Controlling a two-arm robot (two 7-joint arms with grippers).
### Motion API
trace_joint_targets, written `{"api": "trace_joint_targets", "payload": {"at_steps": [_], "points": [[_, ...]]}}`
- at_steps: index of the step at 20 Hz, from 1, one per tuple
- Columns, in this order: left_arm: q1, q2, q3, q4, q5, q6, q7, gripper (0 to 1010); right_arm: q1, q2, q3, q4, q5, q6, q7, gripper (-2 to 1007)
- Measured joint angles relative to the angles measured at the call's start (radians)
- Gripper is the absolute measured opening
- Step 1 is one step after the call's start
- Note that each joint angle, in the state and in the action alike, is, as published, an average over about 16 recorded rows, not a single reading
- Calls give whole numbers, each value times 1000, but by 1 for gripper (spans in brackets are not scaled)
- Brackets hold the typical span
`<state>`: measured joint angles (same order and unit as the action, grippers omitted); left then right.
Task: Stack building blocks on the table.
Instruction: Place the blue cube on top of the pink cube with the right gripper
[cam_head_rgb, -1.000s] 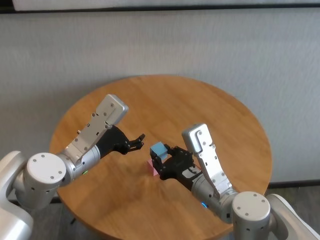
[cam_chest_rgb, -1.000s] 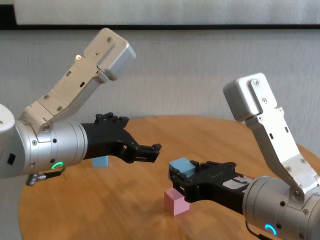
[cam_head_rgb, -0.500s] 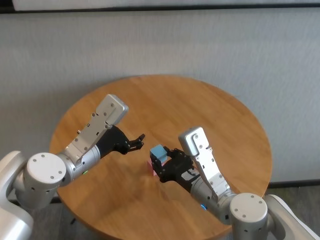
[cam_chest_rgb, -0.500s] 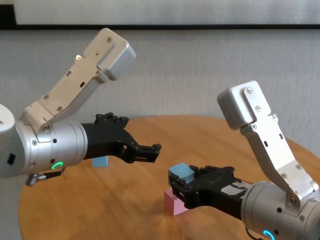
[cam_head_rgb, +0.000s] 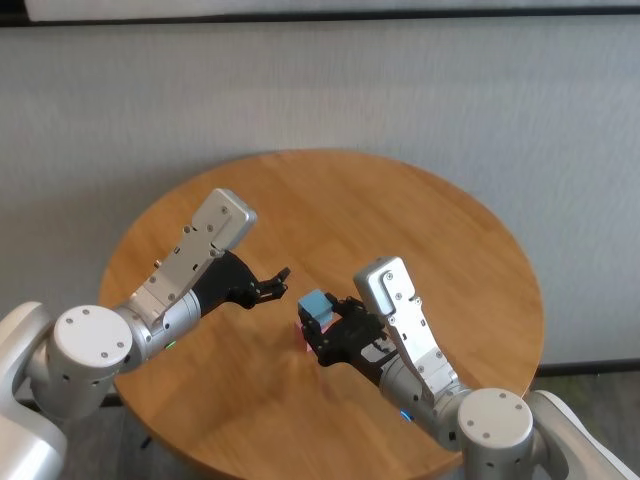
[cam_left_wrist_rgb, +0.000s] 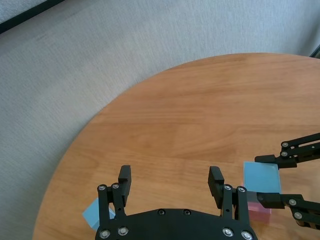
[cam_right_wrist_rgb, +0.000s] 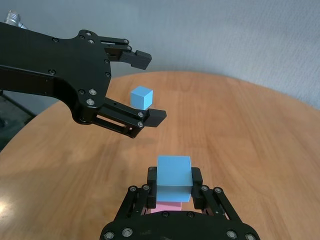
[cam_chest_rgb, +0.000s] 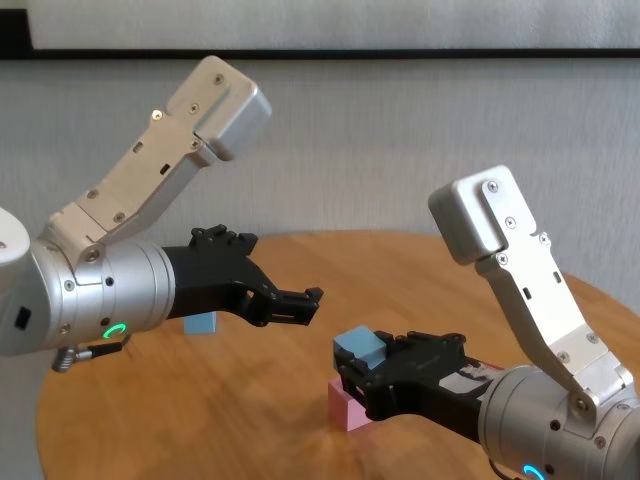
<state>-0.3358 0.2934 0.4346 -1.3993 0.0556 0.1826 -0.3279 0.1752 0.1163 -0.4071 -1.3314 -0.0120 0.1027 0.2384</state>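
The right gripper (cam_chest_rgb: 362, 372) clamps a blue cube (cam_chest_rgb: 361, 347) directly over the pink cube (cam_chest_rgb: 346, 407) on the wooden surface (cam_head_rgb: 400, 220). The left gripper (cam_head_rgb: 277, 284) hovers nearby, fingers spread and empty; a second blue cube (cam_chest_rgb: 201, 322) sits apart.

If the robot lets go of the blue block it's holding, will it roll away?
Probably not. The blue block in the right tool is a cube with flat faces, so it should sit, not roll. It hangs right over the pink block, so it would likely land flat there. It looks matte, so probably not slippery. If placed off-centre, it might tip off.
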Motion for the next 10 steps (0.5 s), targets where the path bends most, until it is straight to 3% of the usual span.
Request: {"api": "trace_joint_targets", "payload": {"at_steps": [10], "points": [[0, 0, 0, 0, 0, 0, 0, 1000, 1, -5, -4, 10, -20, -6, 1, 362]]}}
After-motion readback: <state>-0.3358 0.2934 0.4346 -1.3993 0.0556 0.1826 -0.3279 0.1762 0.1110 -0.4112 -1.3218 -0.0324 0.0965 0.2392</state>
